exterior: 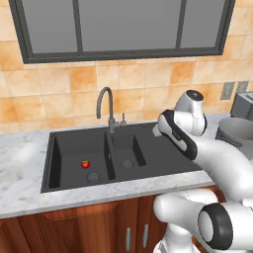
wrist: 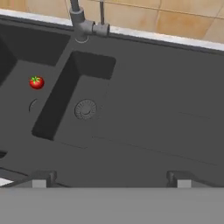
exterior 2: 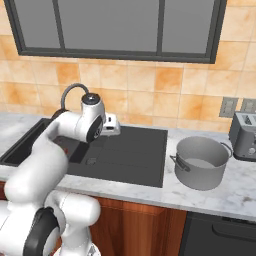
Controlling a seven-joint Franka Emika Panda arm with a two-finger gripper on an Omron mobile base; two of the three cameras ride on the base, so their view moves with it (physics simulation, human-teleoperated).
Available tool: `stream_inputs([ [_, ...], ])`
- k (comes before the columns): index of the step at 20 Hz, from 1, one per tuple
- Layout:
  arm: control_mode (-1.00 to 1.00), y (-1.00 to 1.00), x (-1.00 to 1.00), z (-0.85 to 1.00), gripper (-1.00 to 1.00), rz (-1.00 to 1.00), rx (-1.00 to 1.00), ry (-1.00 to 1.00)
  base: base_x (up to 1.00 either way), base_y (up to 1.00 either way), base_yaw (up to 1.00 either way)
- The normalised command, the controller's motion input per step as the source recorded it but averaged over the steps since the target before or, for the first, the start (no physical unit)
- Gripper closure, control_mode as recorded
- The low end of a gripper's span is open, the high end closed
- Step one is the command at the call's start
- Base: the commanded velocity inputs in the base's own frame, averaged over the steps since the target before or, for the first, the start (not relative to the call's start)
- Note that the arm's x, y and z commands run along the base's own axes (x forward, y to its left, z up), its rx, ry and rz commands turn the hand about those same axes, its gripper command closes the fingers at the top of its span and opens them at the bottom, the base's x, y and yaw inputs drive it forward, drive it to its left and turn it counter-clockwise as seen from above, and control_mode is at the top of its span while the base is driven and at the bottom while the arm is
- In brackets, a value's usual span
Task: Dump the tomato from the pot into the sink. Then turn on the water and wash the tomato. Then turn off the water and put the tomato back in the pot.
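Nearest the hand camera, the gripper [wrist: 111, 178] shows its two dark fingertips [wrist: 43, 178] set wide apart at the bottom of the hand view, with nothing between them; it hangs above the flat draining part of the sink [wrist: 166, 127]. In the left base view the white arm reaches from the lower right over the right part of the sink [exterior: 54, 163], and in the right base view the hand sits above the sink's [exterior 2: 145, 160] right half.

On the floor of the wide basin lies the tomato [exterior: 85, 163], small and red with a green top, close to that basin's round drain [exterior: 93, 176]. From the hand camera the tomato [wrist: 36, 82] appears at the left, across the divider from the smaller basin and its drain [wrist: 85, 109].

Behind the basins stands the faucet [exterior: 105, 106], a dark gooseneck with a small lever beside it; no stream runs from it.

On the marble table [exterior 2: 200, 197], right of the sink, the pot [exterior 2: 200, 162] stands upright and apart from the sink, with a toaster [exterior 2: 244, 135] just behind it.
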Motion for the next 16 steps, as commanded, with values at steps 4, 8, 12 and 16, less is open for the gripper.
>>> stream_inputs([
  [4, -1.0, 0.42, 0.64, 0.0, -1.0, -0.06, 0.15, 0.0, 0.0, 0.0, 0.0],
  [8, -1.0, 0.34, 0.6, 0.0, -1.0, -0.04, 0.14, 0.0, 0.0, 0.0, 0.0],
  [12, -1.0, 0.32, 0.38, 0.0, -1.0, -0.02, 0.13, 0.0, 0.0, 0.0, 0.0],
  [16, -1.0, 0.21, 0.46, -0.18, -1.0, 0.0, 0.08, 0.0, 0.0, 0.0, 0.0],
])
